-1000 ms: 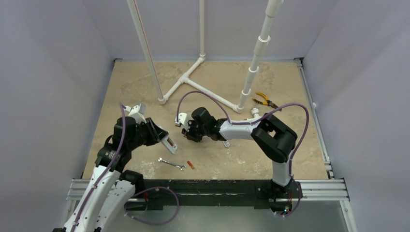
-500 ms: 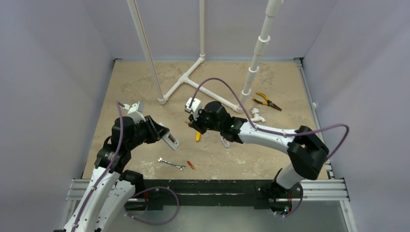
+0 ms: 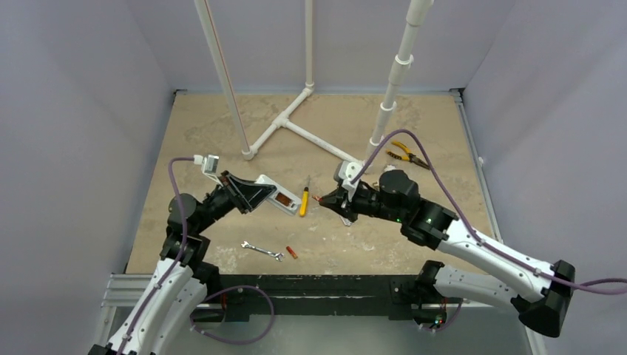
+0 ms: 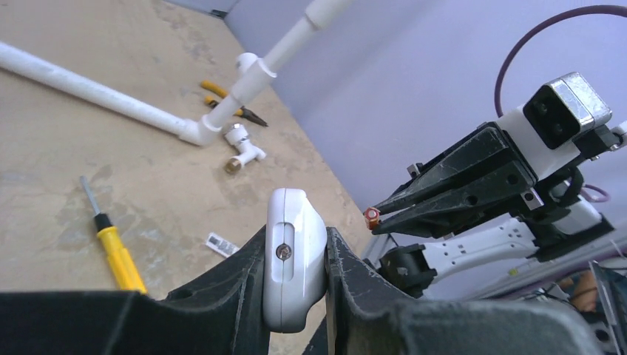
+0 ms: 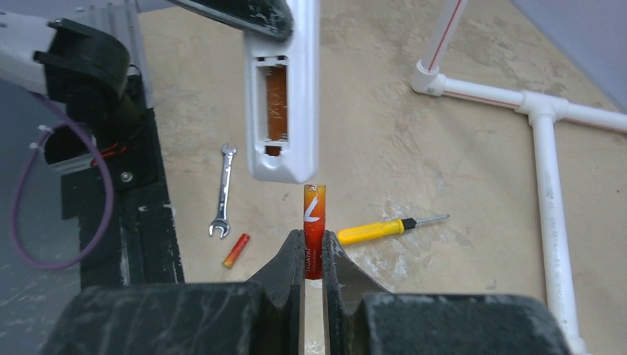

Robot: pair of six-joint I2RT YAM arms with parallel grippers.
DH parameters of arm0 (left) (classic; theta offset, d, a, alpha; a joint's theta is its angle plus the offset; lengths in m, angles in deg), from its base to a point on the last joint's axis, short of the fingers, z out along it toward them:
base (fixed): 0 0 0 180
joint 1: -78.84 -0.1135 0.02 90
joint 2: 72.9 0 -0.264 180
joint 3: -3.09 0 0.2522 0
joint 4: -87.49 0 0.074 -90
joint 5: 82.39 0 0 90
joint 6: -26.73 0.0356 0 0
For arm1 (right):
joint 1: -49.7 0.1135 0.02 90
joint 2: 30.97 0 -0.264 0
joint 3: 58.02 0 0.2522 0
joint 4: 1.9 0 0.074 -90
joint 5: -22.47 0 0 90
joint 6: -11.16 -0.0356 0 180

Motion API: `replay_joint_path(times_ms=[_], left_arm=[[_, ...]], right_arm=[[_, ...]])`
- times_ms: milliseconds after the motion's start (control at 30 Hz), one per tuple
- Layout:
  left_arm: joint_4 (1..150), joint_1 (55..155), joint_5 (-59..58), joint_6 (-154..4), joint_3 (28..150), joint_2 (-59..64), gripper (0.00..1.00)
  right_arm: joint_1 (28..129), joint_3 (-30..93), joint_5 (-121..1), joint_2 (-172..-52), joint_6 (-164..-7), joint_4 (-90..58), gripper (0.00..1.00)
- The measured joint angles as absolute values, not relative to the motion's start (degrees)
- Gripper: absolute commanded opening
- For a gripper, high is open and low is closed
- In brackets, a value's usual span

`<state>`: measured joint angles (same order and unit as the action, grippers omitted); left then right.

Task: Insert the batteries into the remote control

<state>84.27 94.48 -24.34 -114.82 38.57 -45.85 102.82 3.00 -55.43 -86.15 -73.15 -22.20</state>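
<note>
My left gripper [image 3: 260, 194] is shut on the white remote control [image 3: 275, 197] and holds it in the air, its open battery bay facing the right arm. In the left wrist view the remote [image 4: 294, 259] is clamped edge-on between the fingers. My right gripper [image 3: 324, 198] is shut on one orange-red battery [image 5: 313, 225], which stands out of the fingertips just below the remote's end [image 5: 285, 96], not touching it. The bay [image 5: 276, 103] looks orange-brown inside. A second battery [image 3: 291, 252] lies on the table, also in the right wrist view [image 5: 236, 250].
A yellow-handled screwdriver [image 3: 304, 201] lies on the table between the grippers. A silver wrench [image 3: 262, 251] lies near the loose battery. A small white piece [image 3: 345, 220] lies under the right wrist. White PVC pipes [image 3: 310, 137] stand at the back, with yellow pliers [image 3: 407, 154] at the back right.
My left gripper has lifted the remote and carried it right towards the middle. My right gripper has risen with the battery and pulled back right, uncovering the screwdriver.
</note>
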Motion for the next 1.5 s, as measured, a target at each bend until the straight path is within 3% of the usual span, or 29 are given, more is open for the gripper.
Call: replay_joint_path(times_ms=[333,800,1300,1500], left_arm=[[115.6,97.1,-36.0,-125.3,36.0,-32.5,0.0],[144.5,104.1,-42.2,-130.8,35.9,-18.8,0.0],[145.4,104.1,-42.4,-129.9,35.8,-16.4,0.0],[143.1,104.5,-37.4,-130.2,35.8,-12.9,0.0]], right_arm=[[102.8,2.4,-49.1,-74.3,-70.1,-28.7,0.0],[102.8,2.3,-48.5,-73.0,-69.3,-31.3,0.0],[102.8,2.2,-55.0,-69.6,-70.3,-30.9,0.0],[102.8,8.6,-60.7,-78.2,-71.8,-34.4,0.0]])
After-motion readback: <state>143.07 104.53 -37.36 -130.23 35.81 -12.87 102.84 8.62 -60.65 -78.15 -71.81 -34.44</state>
